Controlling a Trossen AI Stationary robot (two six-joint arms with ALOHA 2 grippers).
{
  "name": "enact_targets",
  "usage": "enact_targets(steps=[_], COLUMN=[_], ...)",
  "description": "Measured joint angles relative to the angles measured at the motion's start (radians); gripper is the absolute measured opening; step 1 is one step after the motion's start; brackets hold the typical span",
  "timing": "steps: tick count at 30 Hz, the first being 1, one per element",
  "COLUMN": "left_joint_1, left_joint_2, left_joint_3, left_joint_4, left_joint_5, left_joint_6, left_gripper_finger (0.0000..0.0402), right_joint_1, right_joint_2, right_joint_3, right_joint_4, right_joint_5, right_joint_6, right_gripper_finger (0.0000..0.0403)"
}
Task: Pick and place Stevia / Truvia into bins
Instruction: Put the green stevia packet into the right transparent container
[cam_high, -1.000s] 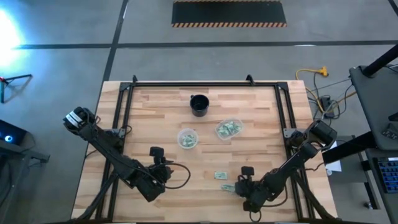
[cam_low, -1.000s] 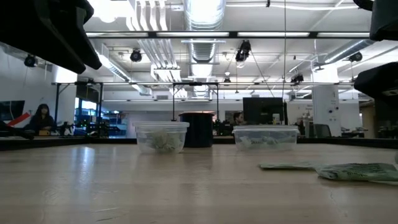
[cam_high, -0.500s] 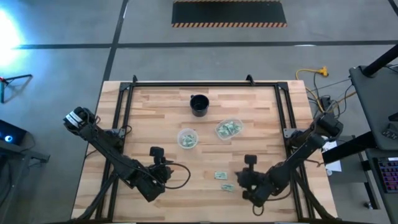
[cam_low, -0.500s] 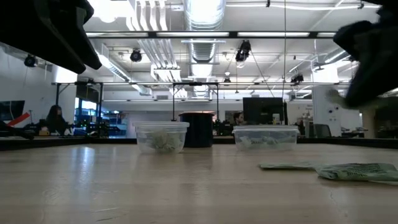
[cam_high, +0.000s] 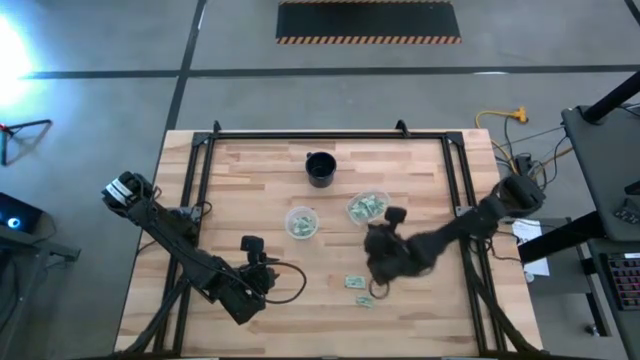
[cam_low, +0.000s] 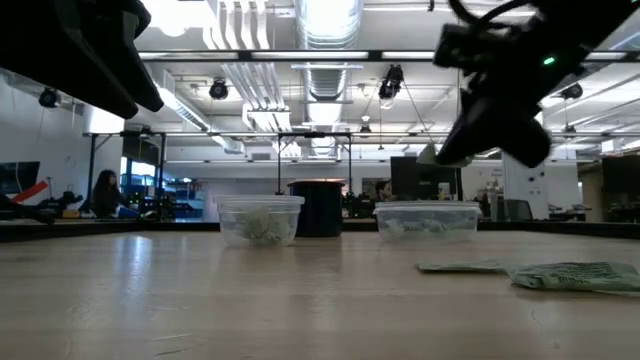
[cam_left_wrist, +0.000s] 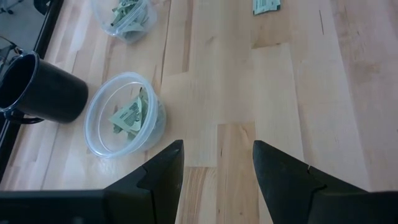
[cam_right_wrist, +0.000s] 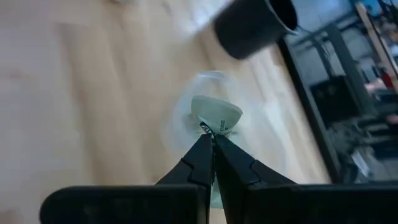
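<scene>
My right gripper (cam_high: 374, 250) hangs above the table, near the right-hand clear bin (cam_high: 368, 207), and is shut on one Stevia packet (cam_right_wrist: 216, 115). That packet also shows pale at the fingertips in the low view (cam_low: 430, 155). The left-hand clear bin (cam_high: 301, 222) stands beside it; both bins stand on their bases with packets inside. Two more packets (cam_high: 353, 282) (cam_high: 365, 300) lie flat on the wood nearer the front edge. My left gripper (cam_left_wrist: 214, 168) waits open at the near left, touching nothing. My right gripper pinches the packet by one edge (cam_right_wrist: 208, 129) between its two fingertips. The fingers slant down toward the far left. The packet sticks out beyond the tips, bent into a curve, lifted clear of the table.
A black round cup (cam_high: 320, 168) stands behind the bins toward the far edge. A dark metal frame (cam_high: 200, 160) runs along the table's left, far and right sides. Bare wood lies between the bins and the left gripper.
My right gripper has risen from the near edge beside the loose packets and swung toward the far left, toward the clear bins, turning as it went, with a packet at its tips. The two packets on the table have stayed put.
</scene>
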Motion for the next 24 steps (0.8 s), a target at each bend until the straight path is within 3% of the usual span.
enact_targets(steps=[11,16,24], left_joint_1=[0.000,0.000,0.000], left_joint_2=[0.000,0.000,0.000], left_joint_3=[0.000,0.000,0.000], left_joint_4=[0.000,0.000,0.000], left_joint_5=[0.000,0.000,0.000], left_joint_6=[0.000,0.000,0.000], left_gripper_finger=[0.0176,0.0176,0.0176], right_joint_1=[-0.231,-0.314,-0.359], right_joint_2=[-0.007,-0.027,-0.039], right_joint_3=[-0.006,-0.006,-0.009], right_joint_4=[0.060,0.122,0.120], right_joint_5=[-0.112,-0.235,-0.285], right_joint_6=[-0.173,-0.250,-0.260], right_gripper_finger=[0.0009,0.0009,0.0011])
